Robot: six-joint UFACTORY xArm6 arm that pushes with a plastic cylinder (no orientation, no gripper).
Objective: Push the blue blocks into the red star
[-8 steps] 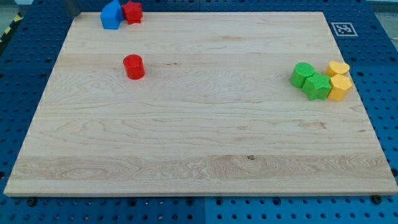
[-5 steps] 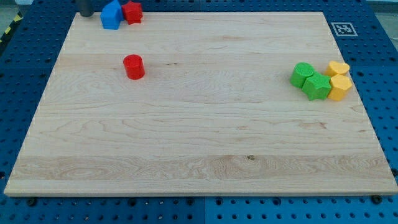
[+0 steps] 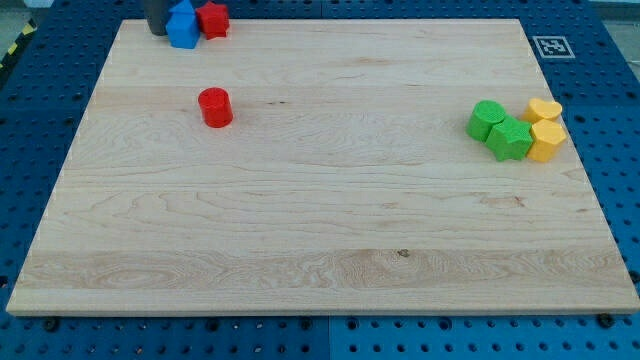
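Camera view, single angle on the wooden board [image 3: 320, 230], which sits on a blue pegboard table [image 3: 40, 120]. My tip [image 3: 157, 31] is at the view's top left corner of the board, a dark rod end cut off by the frame edge, pressed against the left side of the blue blocks [image 3: 183, 26]. No jaws on this tool, it is a plain rod and holds nothing; contact with the blue is side-on only. The blue blocks read as one clump, a taller piece behind a cube-like one; I cannot tell their exact shapes or count where they overlap. The red star [image 3: 212, 19] is touching the right side of the blue clump, right at the board's top edge. So tip, blue, red star sit in a row, left to right, all in contact or as near as I can resolve. A red cylinder [image 3: 215, 107] stands alone below that group, well apart from it. Far over on the view's right: a green cylinder-like block [image 3: 486, 119] touching a green star-ish block [image 3: 512, 139], with two yellow blocks beside them, upper yellow block [image 3: 545, 109] heart-like, lower yellow block [image 3: 548, 140] roughly hexagonal, both touching the green pair. A printed marker tag [image 3: 551, 46] sits off the board's top right corner.
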